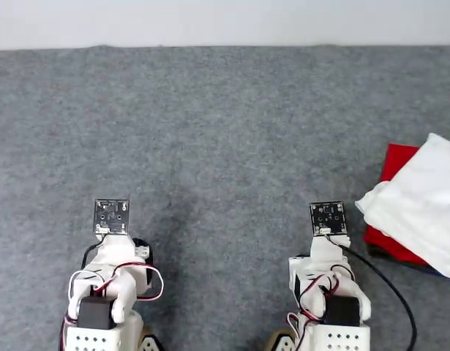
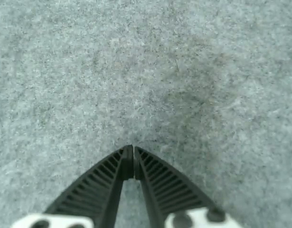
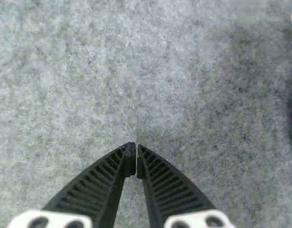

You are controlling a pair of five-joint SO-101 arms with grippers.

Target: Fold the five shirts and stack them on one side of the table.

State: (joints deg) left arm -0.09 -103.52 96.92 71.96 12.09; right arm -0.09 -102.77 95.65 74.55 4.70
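Left gripper (image 2: 133, 164) and right gripper (image 3: 136, 161) parked, fingers (image 3: 160, 185) fully closed on nothing; shirts (image 1: 418, 212) stacked at surface (image 1: 225, 131) side as tasked, work apparently complete

White shirt (image 1: 422, 205), apparently folded, atop red shirt (image 1: 396, 162).

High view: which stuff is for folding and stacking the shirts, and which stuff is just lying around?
For the job:
- white shirt, on top of the pile on the table's right side
- red shirt, under it
- left fingers, shut, holding nothing
- right fingers, shut, holding nothing

Just there:
- grey felt table
- black cable beside the right arm
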